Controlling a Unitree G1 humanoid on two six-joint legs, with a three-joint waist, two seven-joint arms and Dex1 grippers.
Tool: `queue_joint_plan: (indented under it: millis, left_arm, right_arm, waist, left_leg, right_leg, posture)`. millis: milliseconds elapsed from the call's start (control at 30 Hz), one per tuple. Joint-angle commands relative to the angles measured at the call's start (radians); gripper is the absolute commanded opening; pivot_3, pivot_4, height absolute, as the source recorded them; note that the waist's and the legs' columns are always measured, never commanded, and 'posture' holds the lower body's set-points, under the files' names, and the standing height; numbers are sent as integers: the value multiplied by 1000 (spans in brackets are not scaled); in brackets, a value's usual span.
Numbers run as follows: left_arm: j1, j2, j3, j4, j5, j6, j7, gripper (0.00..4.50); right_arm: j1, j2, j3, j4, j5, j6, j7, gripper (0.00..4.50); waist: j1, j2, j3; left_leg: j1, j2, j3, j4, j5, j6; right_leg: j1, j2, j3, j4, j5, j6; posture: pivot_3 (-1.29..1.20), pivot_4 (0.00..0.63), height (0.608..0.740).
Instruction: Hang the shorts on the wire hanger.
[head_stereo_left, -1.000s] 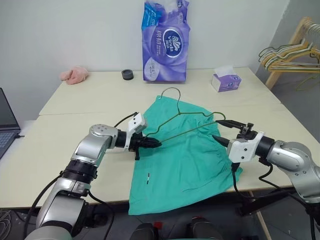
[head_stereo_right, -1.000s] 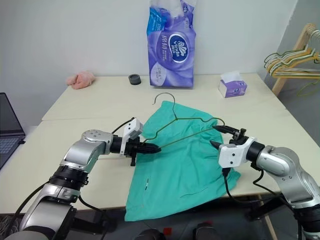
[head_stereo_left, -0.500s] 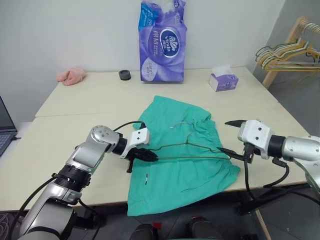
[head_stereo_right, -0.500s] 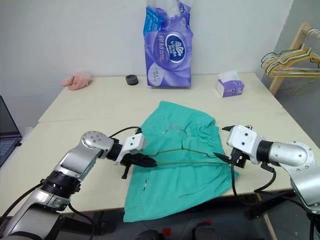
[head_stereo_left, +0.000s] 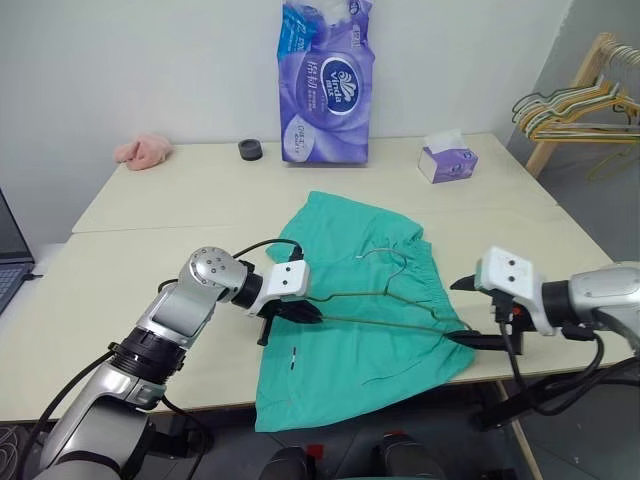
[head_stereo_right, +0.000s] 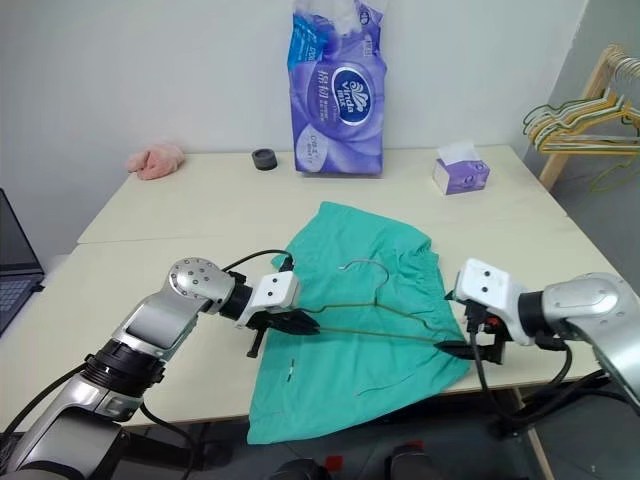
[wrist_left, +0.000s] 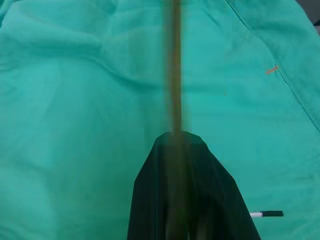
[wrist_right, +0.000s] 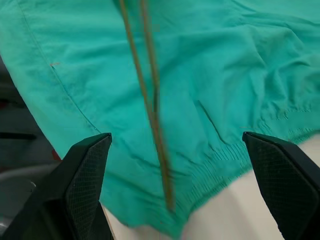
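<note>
I saw my left gripper (head_stereo_left: 308, 315) still clamped on one end of the wire hanger (head_stereo_left: 385, 293), which had dropped from its raised tilt a second ago to lie nearly flat over the teal shorts (head_stereo_left: 365, 300) on the table (head_stereo_left: 150, 210). My right gripper (wrist_right: 175, 165) had let go and pulled back, fingers spread wide.

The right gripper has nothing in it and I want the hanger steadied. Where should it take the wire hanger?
Judging by its pose, grip the wire hanger at its free corner over the waistband of the shorts, coming from the robot's right. The left gripper pinches the opposite corner, and the open right gripper faces that thin end.
</note>
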Motion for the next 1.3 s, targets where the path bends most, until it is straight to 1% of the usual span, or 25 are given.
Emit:
queue_joint_plan:
  millis: [33, 67, 133, 233, 333, 467, 633, 667, 800, 867, 1000, 1067, 1100, 1300]
  left_arm:
    - [-3, 15, 22, -29, -1, -13, 7, 0]
    - [-1, 15, 23, -30, -4, -11, 8, 0]
    - [-1, 12, 25, -32, -10, -4, 11, 0]
    - [-4, 0, 21, -36, -12, -1, 17, 0]
    - [-9, -11, 20, -42, -17, 5, 23, 0]
    - [-15, -21, 25, -46, -23, 12, 31, 0]
    - [-11, -27, 30, -62, -28, 26, 38, 0]
    - [-9, -27, 31, -66, -30, 29, 40, 0]
    - [-1, -24, 32, -82, -35, 38, 47, 0]
    - [2, -23, 31, -88, -38, 41, 49, 0]
    - [5, -21, 29, -94, -40, 43, 52, 0]
    - [6, -19, 28, -96, -40, 44, 52, 0]
    - [6, -19, 28, -96, -39, 43, 54, 0]
    - [15, -24, 27, -96, -49, 49, 51, 0]
  right_arm:
    - [35, -40, -99, 10, 36, -11, 46, 4473]
    - [49, -46, -113, 5, 43, -11, 50, 4473]
    - [49, -19, -113, -20, 61, 11, 18, 4473]
    - [45, 18, -24, -65, 30, 21, -44, 4473]
    - [-5, 72, 86, -64, -22, 26, -105, 4473]
    - [-59, 104, 189, -30, -76, 16, -120, 4473]
    - [-104, 126, 260, 24, -128, 0, -116, 4473]
    - [-110, 127, 271, 33, -137, -3, -112, 4094]
    - [-130, 135, 301, 52, -158, -4, -96, 2941]
    - [-137, 138, 312, 58, -166, -4, -89, 2263]
    - [-145, 140, 325, 66, -180, -7, -81, 770]
    - [-149, 142, 327, 67, -183, -7, -77, 146]
    - [-150, 142, 328, 68, -186, -8, -73, 65]
    - [-145, 147, 327, 59, -189, -1, -64, 65]
  waist:
    - [0, 0, 0]
    - [0, 0, 0]
    - [0, 0, 0]
    - [-2, 0, 0]
    - [-2, 0, 0]
    - [-1, 1, 0]
    - [-1, 0, 0]
    - [-1, 0, 0]
    - [0, 0, 0]
    - [-1, 1, 0]
    - [0, 0, 0]
    - [-1, 0, 0]
    - [-1, 0, 0]
    - [-1, 1, 0]
  left_leg:
    - [0, 0, 0, 0, 0, 0]
    - [0, 0, 0, 0, 0, 0]
    - [0, 0, 0, 0, 0, 0]
    - [0, 0, 0, 0, 0, 0]
    - [0, 1, -1, 0, 0, 0]
    - [0, 0, 0, 0, 0, 0]
    - [0, 0, -1, 0, 0, 0]
    - [0, 0, -1, 0, 0, 0]
    - [0, 0, -1, 0, 0, 0]
    - [0, 0, -1, 0, 0, 0]
    - [0, 0, -1, 0, 0, 0]
    - [0, 0, -1, 0, 0, 0]
    - [0, 0, -1, 0, 0, 0]
    - [0, 0, -1, 0, 0, 0]
  right_leg:
    - [0, 0, 0, 0, 0, 0]
    - [0, 0, 0, 0, 0, 0]
    - [0, 0, 0, 0, 0, 0]
    - [0, 0, 0, 0, 0, 0]
    - [0, 0, 0, 0, 0, 0]
    - [-1, 0, 0, 0, 0, 0]
    - [-1, 0, 0, 0, 0, -1]
    - [-1, 0, 0, 0, 1, -1]
    - [-1, 0, 0, 0, 1, -1]
    - [-1, 0, -1, 0, 1, -1]
    - [-1, 0, -1, 1, 1, -2]
    - [-1, 0, -1, 1, 2, -4]
    - [-1, 0, -1, 1, 2, -4]
    - [0, 0, -1, 0, 2, -4]
  posture:
    - [-128, 54, 740]
    - [-130, 54, 740]
    - [-133, 54, 740]
    - [-139, 55, 740]
    - [-140, 55, 740]
    - [-137, 54, 740]
    - [-129, 54, 740]
    - [-129, 54, 740]
    - [-122, 55, 740]
    - [-121, 55, 740]
    - [-119, 55, 740]
    - [-119, 55, 740]
    - [-119, 55, 740]
    - [-122, 51, 740]
